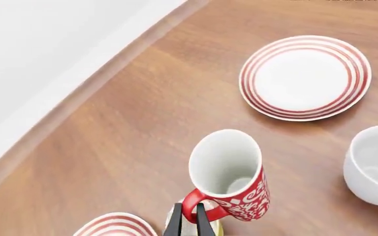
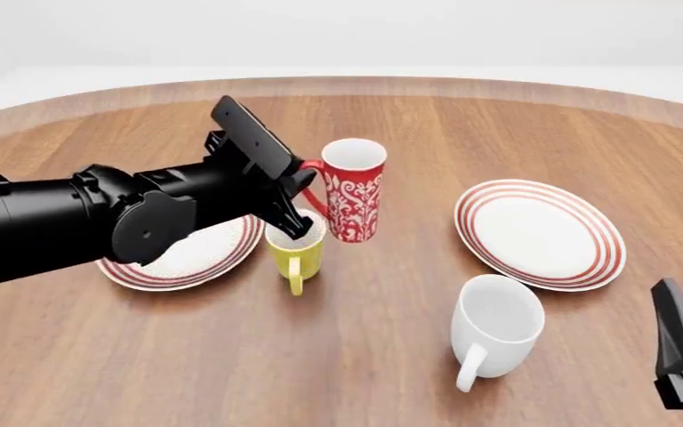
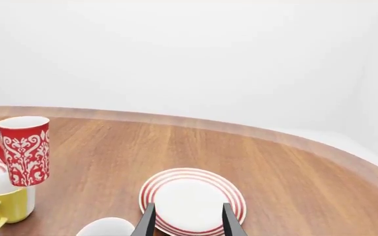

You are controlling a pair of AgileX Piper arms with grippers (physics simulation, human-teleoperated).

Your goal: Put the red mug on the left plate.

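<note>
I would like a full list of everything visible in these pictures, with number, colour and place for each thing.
red mug: 1, red with white swirl pattern, white inside; lifted above the table, held by its handle, over the yellow mug.
yellow mug: 1, yellow; standing on the table beside the left plate.
white mug: 1, white; front right part of the table.
left plate: 1, white with red rings; left side, partly hidden by the left arm.
right plate: 1, white with red rings; right side.
table: 1, brown wood.
left gripper: 1, black; shut on the red mug's handle.
right gripper: 1, black; open, low at front right.
</note>
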